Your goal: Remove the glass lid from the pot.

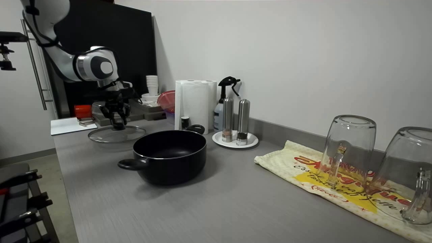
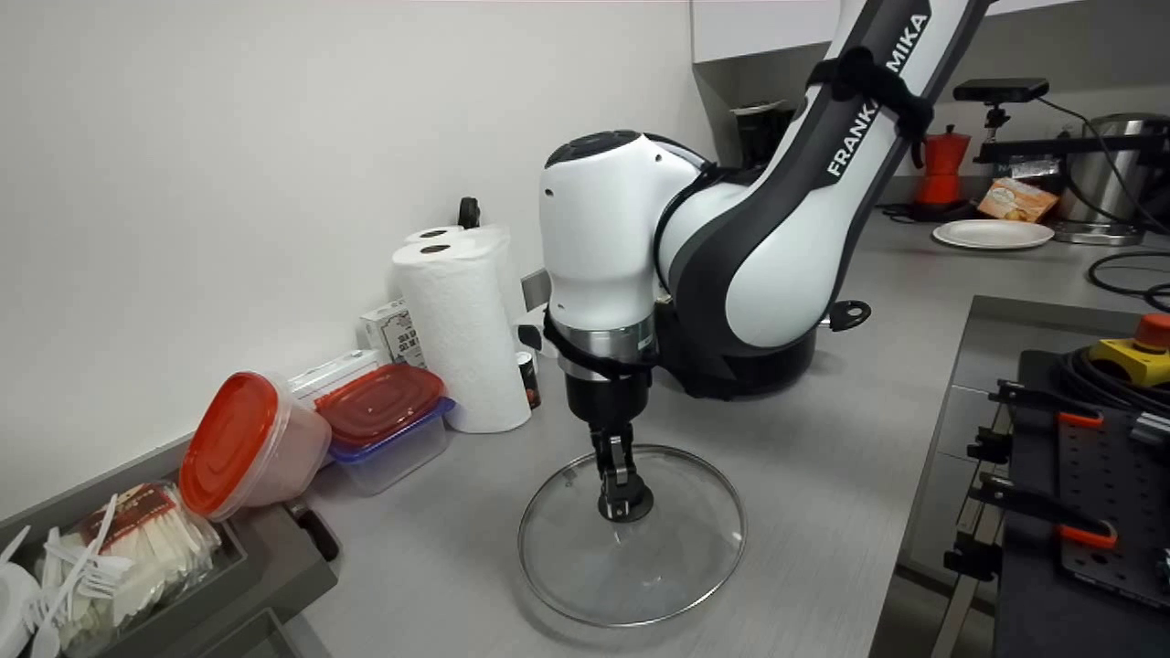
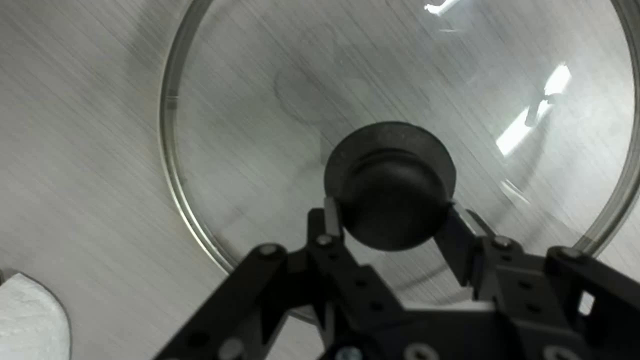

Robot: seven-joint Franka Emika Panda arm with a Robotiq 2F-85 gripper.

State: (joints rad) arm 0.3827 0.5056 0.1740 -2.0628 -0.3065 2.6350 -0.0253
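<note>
The black pot point(image 1: 170, 168) stands uncovered on the grey counter, and its inside shows dark. In an exterior view the arm partly hides it, with one handle point(image 2: 850, 315) showing. The glass lid point(image 1: 108, 136) is beside the pot, level, and it also shows in an exterior view point(image 2: 658, 571) and in the wrist view point(image 3: 260, 125). It is at or just above the counter; I cannot tell whether it touches. My gripper point(image 3: 392, 212) has a finger on each side of the lid's black knob, pressed against it. The gripper also shows from above the lid in both exterior views point(image 1: 117, 125) point(image 2: 623, 498).
White paper rolls point(image 1: 194, 104), a spray bottle point(image 1: 219, 114) and two shakers on a white plate point(image 1: 217, 139) stand along the wall. Upturned glass mugs point(image 1: 351, 145) stand on a towel point(image 1: 280, 158). Plastic containers point(image 2: 384, 457) and a cutlery tray point(image 2: 228, 557) lie beyond the lid.
</note>
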